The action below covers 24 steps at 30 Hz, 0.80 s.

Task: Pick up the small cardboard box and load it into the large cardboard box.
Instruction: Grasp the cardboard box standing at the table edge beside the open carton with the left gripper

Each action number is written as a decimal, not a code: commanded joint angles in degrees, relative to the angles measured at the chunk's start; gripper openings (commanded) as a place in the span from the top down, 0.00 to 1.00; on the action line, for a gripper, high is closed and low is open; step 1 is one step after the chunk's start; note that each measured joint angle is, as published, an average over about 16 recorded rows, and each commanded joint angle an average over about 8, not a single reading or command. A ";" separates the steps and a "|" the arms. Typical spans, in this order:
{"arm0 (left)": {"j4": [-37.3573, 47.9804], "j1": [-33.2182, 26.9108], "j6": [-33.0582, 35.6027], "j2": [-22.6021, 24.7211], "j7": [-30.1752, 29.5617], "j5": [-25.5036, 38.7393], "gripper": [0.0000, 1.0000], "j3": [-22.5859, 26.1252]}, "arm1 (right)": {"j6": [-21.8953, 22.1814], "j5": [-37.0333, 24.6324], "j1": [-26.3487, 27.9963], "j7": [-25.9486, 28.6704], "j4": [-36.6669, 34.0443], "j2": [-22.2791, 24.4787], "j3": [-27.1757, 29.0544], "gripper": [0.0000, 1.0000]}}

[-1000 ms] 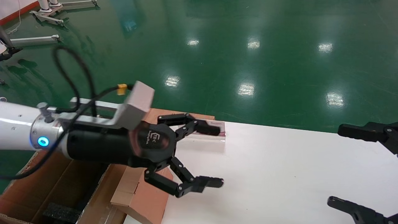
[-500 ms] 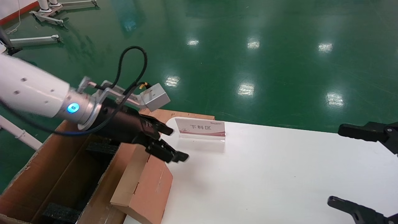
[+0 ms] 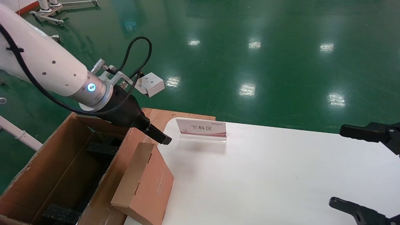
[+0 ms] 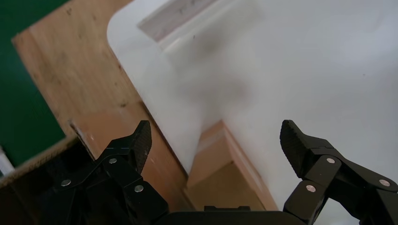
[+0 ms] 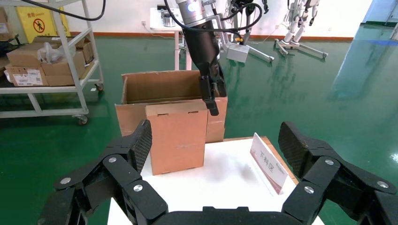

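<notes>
The small cardboard box [image 3: 143,184] stands upright at the left edge of the white tabletop [image 3: 281,175], beside the large cardboard box [image 3: 65,162]. Nothing grips it. In the right wrist view the small cardboard box [image 5: 177,137] shows its broad reddish face, upright in front of the large cardboard box [image 5: 159,89].

The large cardboard box sits just beside the tabletop's left edge, flaps up, black foam blocks [image 3: 100,149] inside.

Left pincer [image 3: 157,135] hangs above the far top edge of the small cardboard box, close over the seam between the two cartons; fingers spread wide apart (its own wrist view shows it plainly), holding nothing [image 4: 216,140].

A white-and-pink sign card [image 3: 201,128] stands upright on the tabletop, beyond the small cardboard box and near the far edge.

Right pincer [image 3: 359,168] is parked over the tabletop's right side, well apart from the small cardboard box, fingers spread, empty.
</notes>
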 commanded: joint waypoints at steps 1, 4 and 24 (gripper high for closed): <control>0.02 -1.68 0.03 0.27 -2.29 -0.44 0.00 2.76 | 0.00 0.01 0.00 0.00 0.00 0.00 -0.01 0.00; 0.03 -3.57 -0.04 0.40 -4.53 -1.55 0.00 6.44 | 0.01 0.01 0.00 -0.01 0.00 0.01 -0.02 0.00; -0.27 -14.33 -0.90 0.05 -14.01 -9.61 0.00 25.45 | 0.05 0.07 0.02 -0.05 0.00 0.04 -0.10 0.00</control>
